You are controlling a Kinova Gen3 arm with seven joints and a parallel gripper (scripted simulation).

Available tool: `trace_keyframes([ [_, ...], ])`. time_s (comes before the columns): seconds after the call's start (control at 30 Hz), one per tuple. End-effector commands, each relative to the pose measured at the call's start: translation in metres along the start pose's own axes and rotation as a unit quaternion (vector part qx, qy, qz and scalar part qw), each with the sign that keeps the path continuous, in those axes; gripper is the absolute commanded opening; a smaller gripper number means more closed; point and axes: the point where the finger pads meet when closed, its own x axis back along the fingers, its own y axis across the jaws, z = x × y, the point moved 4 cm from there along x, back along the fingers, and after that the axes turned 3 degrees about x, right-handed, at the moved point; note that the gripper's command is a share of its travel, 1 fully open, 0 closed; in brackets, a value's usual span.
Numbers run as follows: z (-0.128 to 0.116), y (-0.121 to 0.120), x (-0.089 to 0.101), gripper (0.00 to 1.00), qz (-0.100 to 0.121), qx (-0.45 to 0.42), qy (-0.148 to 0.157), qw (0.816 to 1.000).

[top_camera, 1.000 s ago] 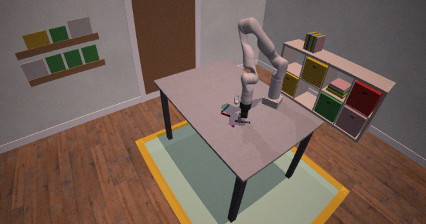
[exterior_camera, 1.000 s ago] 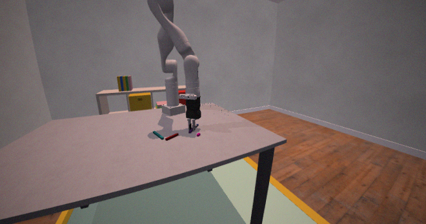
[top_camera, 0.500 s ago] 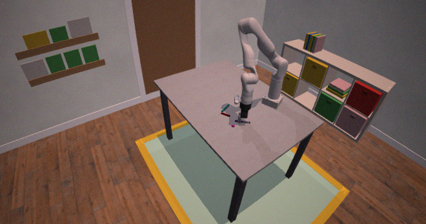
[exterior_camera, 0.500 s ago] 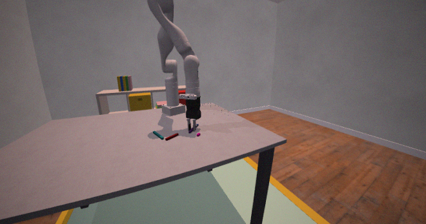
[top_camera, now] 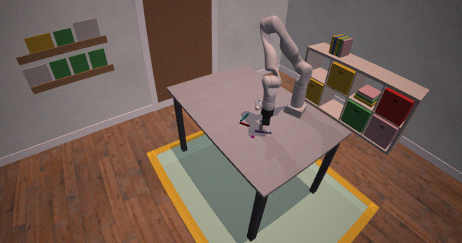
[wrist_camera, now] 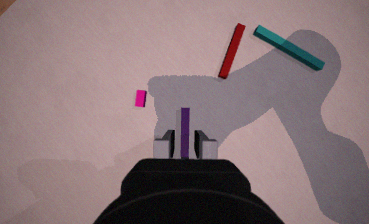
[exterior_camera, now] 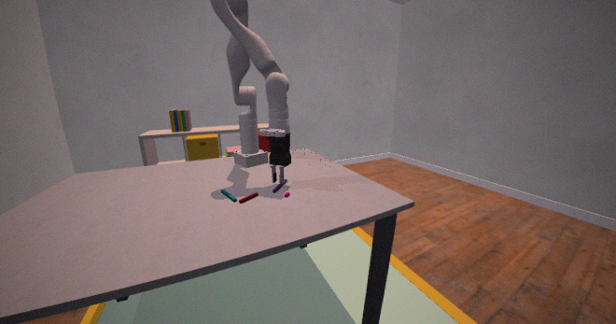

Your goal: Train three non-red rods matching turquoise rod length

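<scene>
The purple rod (wrist_camera: 185, 131) lies flat on the table between my fingers, with a gap on each side. My gripper (wrist_camera: 184, 139) is open and stands low over the rod's near part; it also shows in the top view (top_camera: 262, 127) and the exterior view (exterior_camera: 278, 179). A small blue piece (top_camera: 269, 132) shows at the purple rod's (top_camera: 261, 132) right end in the top view. The short magenta rod (wrist_camera: 141, 98) lies apart to the left. The red rod (wrist_camera: 232, 50) and the turquoise rod (wrist_camera: 288, 47) lie further ahead, close together at one end.
The arm's base (top_camera: 295, 110) stands on the table behind the rods. A shelf unit (top_camera: 364, 91) with coloured boxes stands beyond the table. The table's front edge (exterior_camera: 261, 252) is well away from the rods.
</scene>
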Motion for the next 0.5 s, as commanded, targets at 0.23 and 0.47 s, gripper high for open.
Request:
trace_keyframes([
  [0.23,0.007,0.003,0.056,0.54,-0.001,-0.005,0.005,1.000],
  [0.47,0.006,-0.002,0.066,0.54,0.006,-0.002,0.005,1.000],
])
